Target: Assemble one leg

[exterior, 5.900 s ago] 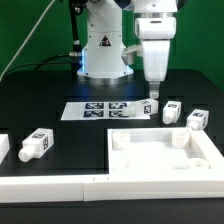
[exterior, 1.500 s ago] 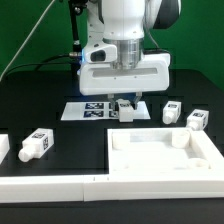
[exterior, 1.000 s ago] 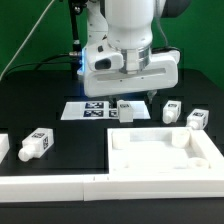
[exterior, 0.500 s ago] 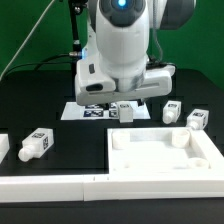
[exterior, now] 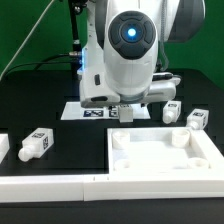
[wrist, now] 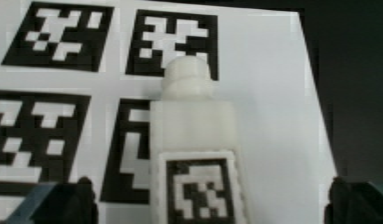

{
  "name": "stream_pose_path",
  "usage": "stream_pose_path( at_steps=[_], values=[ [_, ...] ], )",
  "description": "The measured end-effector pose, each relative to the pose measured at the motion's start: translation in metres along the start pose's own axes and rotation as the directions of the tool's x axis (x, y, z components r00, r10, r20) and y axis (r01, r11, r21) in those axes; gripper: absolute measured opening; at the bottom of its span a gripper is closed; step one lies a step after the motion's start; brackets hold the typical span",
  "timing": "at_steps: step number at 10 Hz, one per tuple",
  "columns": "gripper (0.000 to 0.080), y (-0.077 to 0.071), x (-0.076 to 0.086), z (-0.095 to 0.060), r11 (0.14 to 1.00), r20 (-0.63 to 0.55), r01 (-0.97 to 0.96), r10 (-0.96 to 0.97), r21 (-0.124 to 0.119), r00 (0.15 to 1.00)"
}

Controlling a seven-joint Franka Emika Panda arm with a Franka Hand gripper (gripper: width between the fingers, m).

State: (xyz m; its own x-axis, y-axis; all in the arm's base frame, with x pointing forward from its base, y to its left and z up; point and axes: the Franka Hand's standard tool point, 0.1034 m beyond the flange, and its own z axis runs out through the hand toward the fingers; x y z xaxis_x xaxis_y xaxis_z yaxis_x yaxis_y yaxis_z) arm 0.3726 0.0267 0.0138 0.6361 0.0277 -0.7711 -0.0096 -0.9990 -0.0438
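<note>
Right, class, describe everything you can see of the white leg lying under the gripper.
The leg is a stubby white peg, plastic-looking, with a narrower end and a black-and-white square tag on its wider part. It lies on the marker board, across its printed tags. The open gripper straddles it, fingers clear of both sides.

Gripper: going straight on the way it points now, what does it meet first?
Probably the leg, lying on the marker board centred between the open fingers; depth is unclear, so the fingers might touch the board first.
</note>
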Motion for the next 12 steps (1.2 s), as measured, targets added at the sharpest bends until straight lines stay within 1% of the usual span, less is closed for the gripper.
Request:
stream_pose_path(
  at_steps=[2,5,6,7,8,9,10,11,12],
  values=[
    [0.0649,-0.001,0.004,0.008,0.999,0.026,-0.032,0.032,-0.009,0.999],
    [0.0637,-0.001,0.005,0.008,1.0,0.025,-0.03,0.03,-0.009,0.999],
    [0.0425,-0.001,0.005,0.008,1.0,0.025,-0.03,0.03,-0.009,0.999],
    [0.0425,-0.001,0.005,0.008,1.0,0.025,-0.03,0.03,-0.009,0.999],
    [0.0282,-0.001,0.005,0.008,1.0,0.025,-0.03,0.03,-0.009,0.999],
    [0.0282,-0.002,0.004,0.004,1.0,0.024,-0.029,0.029,-0.008,0.999],
    [0.0282,-0.005,-0.001,-0.013,1.0,0.03,-0.026,0.026,-0.006,0.999],
    [0.0282,-0.009,-0.004,-0.04,1.0,0.034,-0.019,0.019,-0.003,0.999],
    [0.0282,-0.012,-0.004,-0.061,1.0,0.015,-0.012,0.012,0.003,1.0]
  ],
)
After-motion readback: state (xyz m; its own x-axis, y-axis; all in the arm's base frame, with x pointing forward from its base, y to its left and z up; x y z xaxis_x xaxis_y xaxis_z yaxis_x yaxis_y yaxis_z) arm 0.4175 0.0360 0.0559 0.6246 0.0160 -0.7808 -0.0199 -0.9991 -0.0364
